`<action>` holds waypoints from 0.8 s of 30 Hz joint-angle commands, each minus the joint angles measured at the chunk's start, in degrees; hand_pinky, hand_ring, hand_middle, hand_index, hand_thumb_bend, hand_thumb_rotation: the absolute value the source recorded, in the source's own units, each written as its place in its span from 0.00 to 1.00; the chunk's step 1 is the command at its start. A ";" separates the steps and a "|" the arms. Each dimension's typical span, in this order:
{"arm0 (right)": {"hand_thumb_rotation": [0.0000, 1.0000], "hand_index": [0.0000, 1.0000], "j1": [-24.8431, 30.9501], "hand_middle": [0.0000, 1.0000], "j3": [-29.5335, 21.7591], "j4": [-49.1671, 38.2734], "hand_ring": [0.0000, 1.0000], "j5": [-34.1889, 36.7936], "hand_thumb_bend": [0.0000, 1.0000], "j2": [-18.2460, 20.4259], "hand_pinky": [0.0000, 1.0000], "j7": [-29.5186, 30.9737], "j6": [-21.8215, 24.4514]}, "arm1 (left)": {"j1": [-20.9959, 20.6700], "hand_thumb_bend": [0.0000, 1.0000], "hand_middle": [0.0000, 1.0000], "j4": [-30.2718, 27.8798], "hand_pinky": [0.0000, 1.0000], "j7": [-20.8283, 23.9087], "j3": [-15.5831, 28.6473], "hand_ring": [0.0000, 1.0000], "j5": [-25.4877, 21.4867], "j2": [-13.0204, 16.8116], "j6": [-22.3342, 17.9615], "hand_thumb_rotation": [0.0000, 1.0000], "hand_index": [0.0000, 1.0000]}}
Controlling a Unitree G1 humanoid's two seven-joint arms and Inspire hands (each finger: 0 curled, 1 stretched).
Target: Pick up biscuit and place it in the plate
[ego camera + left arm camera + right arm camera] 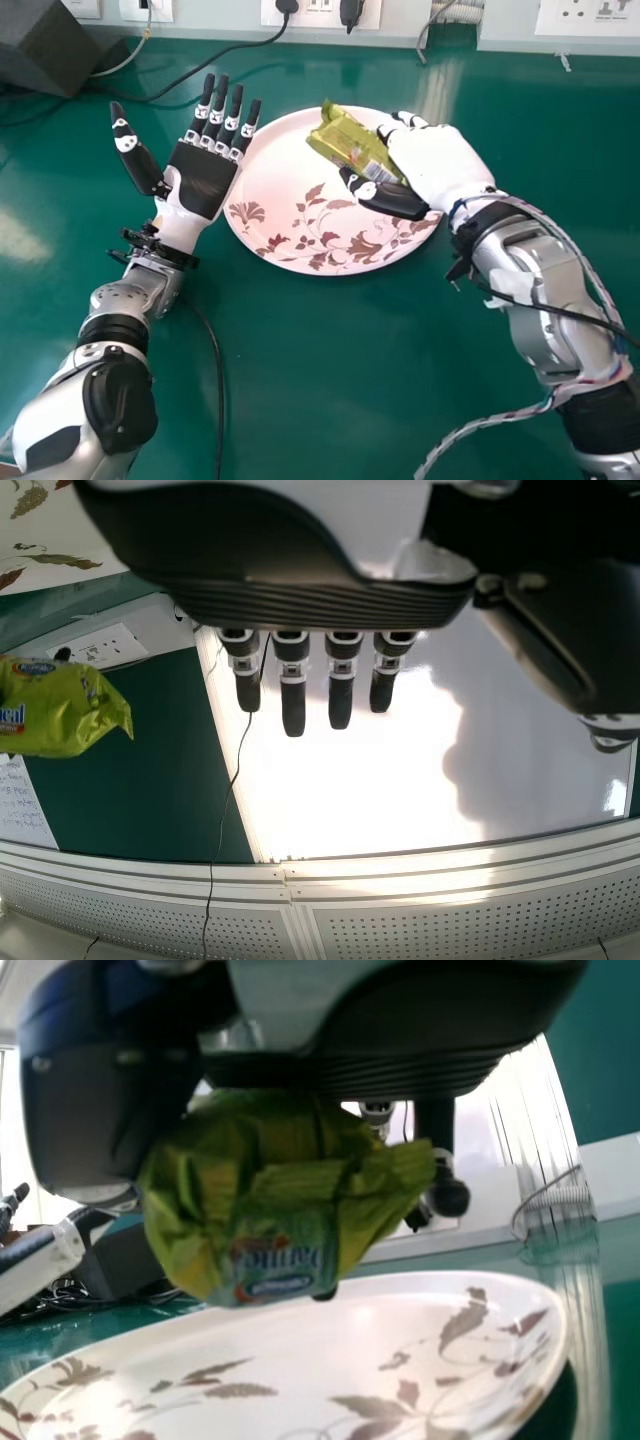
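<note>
My right hand (440, 165) is over the right part of the pink flowered plate (300, 225), its fingers and thumb curled round the green biscuit packet (356, 143). In the right wrist view the packet (285, 1200) is held between thumb and fingers of my right hand (380, 1070), above the plate (470, 1360). My left hand (205, 175) is held up above the table by the plate's left edge with straight, spread fingers and nothing in it; the left wrist view shows its fingers (292, 695) straight, and the packet (60, 705) off to one side.
A dark box (45, 45) stands at the back left of the green table (320, 380). Black cables (215, 360) run across the table beside the left arm. Power sockets (590, 15) line the wall behind.
</note>
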 commanded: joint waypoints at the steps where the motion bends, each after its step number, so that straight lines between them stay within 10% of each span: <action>1: 0.04 0.48 -1.02 0.13 0.83 1.02 0.13 0.44 0.48 -0.04 0.09 -1.51 -0.97 | 4.56 1.00 0.96 1.42 0.94 -0.61 -0.62 0.90 0.61 -1.76 0.84 0.62 1.00; 24: 0.04 0.47 0.55 0.17 3.36 3.04 0.16 1.88 0.48 -0.35 0.13 -1.41 0.31 | 7.01 1.00 0.95 -9.24 0.97 -0.06 -3.32 0.91 -0.19 -5.15 6.81 0.60 1.00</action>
